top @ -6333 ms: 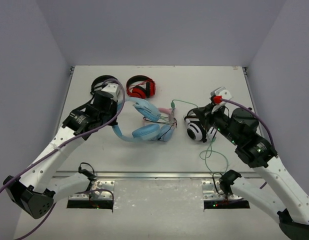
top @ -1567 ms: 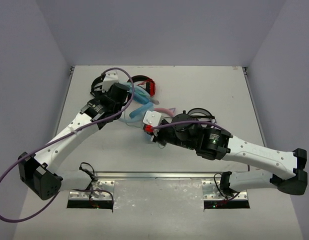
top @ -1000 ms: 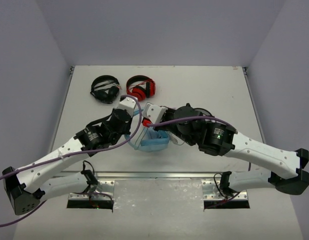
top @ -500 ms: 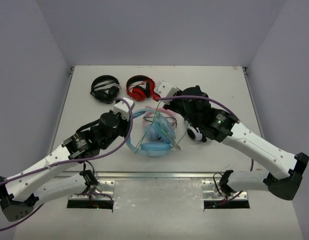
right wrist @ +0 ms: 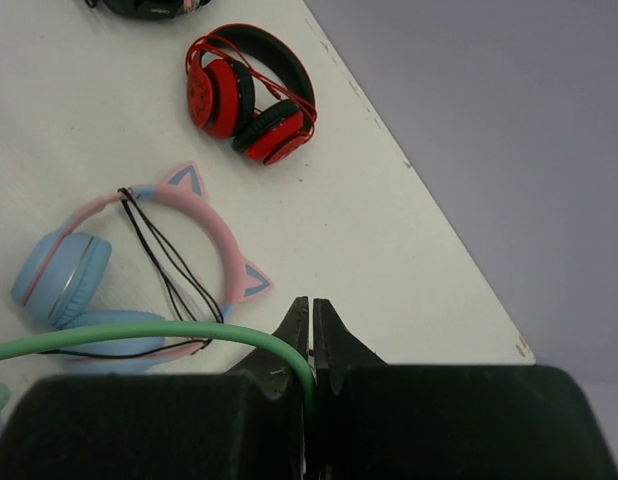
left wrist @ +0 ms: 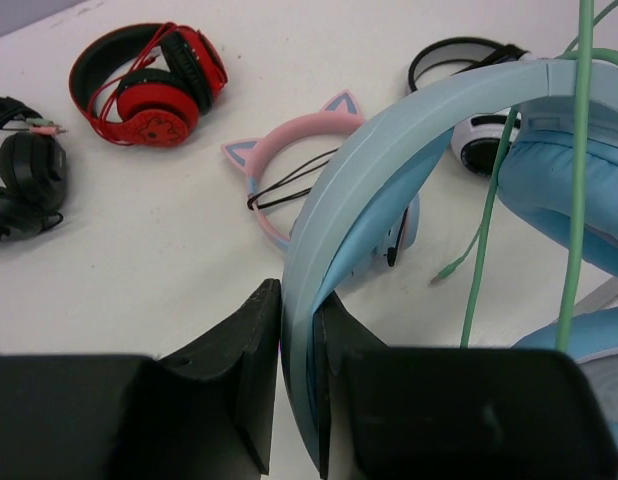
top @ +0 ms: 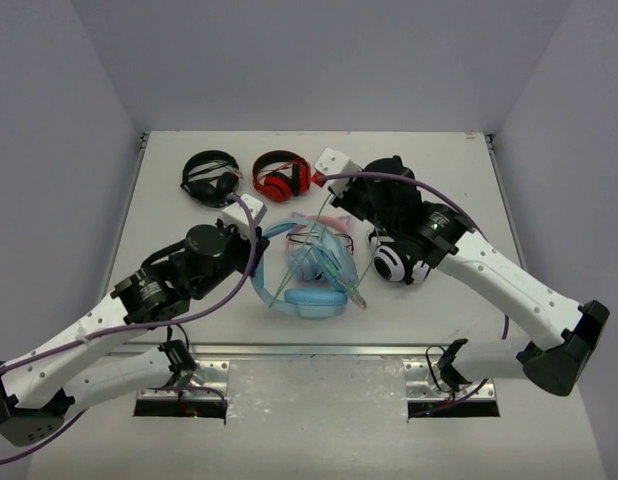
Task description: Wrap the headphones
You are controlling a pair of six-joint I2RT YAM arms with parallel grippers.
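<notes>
The light-blue headphones [top: 311,282] are held up over the table's middle. My left gripper [top: 259,236] is shut on their wide headband [left wrist: 389,150], which runs between its fingers [left wrist: 251,340]. The thin light-green cable [top: 336,262] crosses the ear cups in several strands, and it also shows in the left wrist view [left wrist: 579,150]. My right gripper [top: 337,200] is just behind the headphones and is shut on the green cable [right wrist: 139,330], which curves left out of its closed fingertips [right wrist: 299,322].
Red headphones [top: 282,175] and black headphones [top: 211,177] lie at the back left. Pink-and-blue cat-ear headphones [right wrist: 179,230] lie under my right gripper. White-and-black headphones [top: 394,262] lie to the right, under the right arm. The table's far edge [right wrist: 429,190] is close behind.
My right gripper has drawn the cable around the headphones and moved toward the back. My left gripper still holds the headband, and it has moved up and to the right.
</notes>
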